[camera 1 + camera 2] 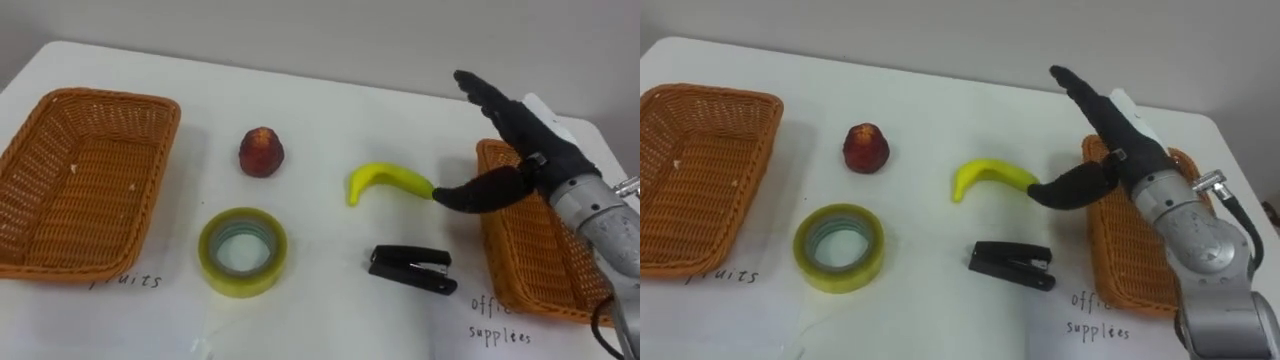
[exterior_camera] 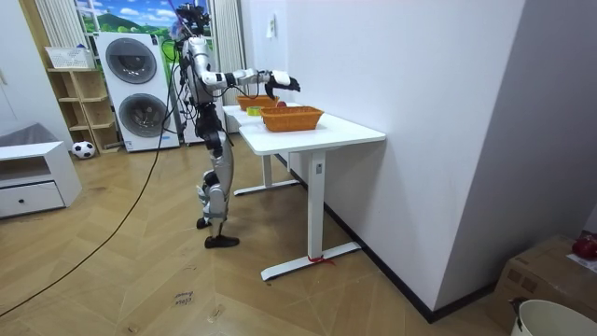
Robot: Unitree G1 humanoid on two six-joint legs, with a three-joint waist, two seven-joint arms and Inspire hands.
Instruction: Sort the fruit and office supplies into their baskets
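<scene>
On the white table (image 1: 330,105) a yellow banana (image 1: 388,181) lies right of centre. My right hand (image 1: 512,128) hovers just right of it, over the right wicker basket (image 1: 528,262), open with fingers straight; its thumb (image 1: 470,193) reaches the banana's right tip. A red fruit (image 1: 261,152) stands left of the banana. Nearer me are a roll of yellowish tape (image 1: 243,252) and a black stapler (image 1: 411,269). At the far left is the other wicker basket (image 1: 100,98). No fruit or supplies lie in the parts of either basket that I can see.
Handwritten labels sit on the table in front of each basket. A wall runs along the table's far edge. In the room view I stand at the long side of the table (image 2: 322,131), with washing machines (image 2: 140,89) behind me.
</scene>
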